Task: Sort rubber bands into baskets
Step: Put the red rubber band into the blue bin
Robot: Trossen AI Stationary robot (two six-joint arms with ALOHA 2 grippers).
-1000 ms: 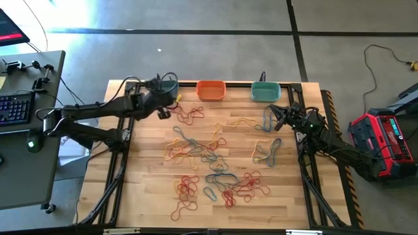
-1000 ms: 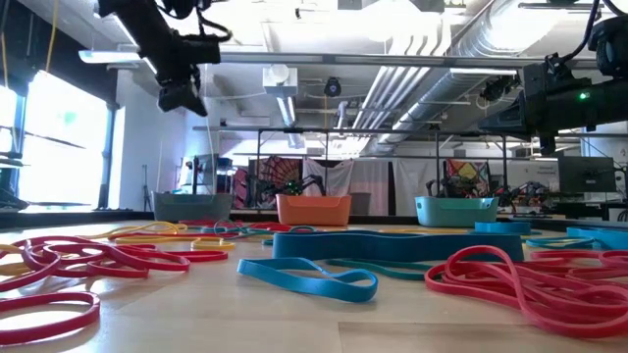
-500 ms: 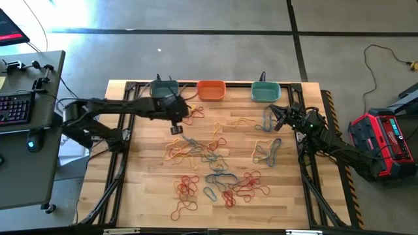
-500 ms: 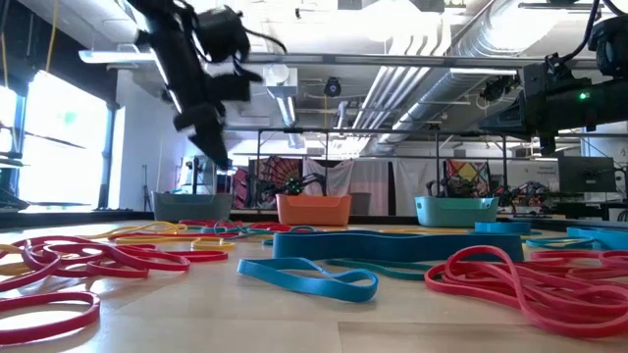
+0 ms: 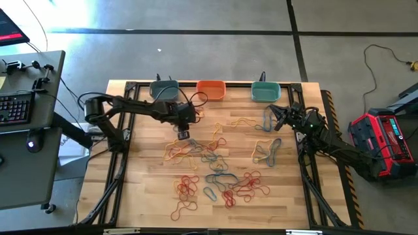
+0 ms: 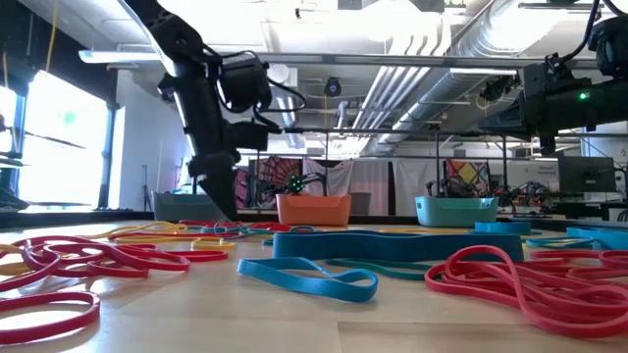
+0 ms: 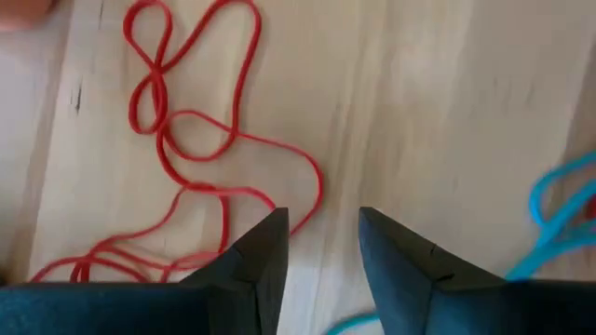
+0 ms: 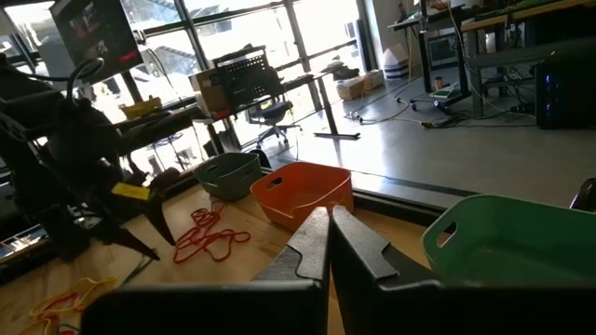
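Movement: we see the left gripper (image 5: 183, 135) leave the grey basket (image 5: 163, 89), fingers parted, nothing held, dropping toward red bands (image 7: 191, 158); right gripper (image 5: 275, 119) clenched.

You have a light wooden plank table (image 5: 147, 196) carrying three small plastic tubs along its far edge: grey-blue (image 5: 163, 88), orange (image 5: 211, 90) and teal-green (image 5: 266, 92). Loose red, tan and blue elastic rubber bands (image 5: 219, 183) lie scattered and tangled across its middle and near half.
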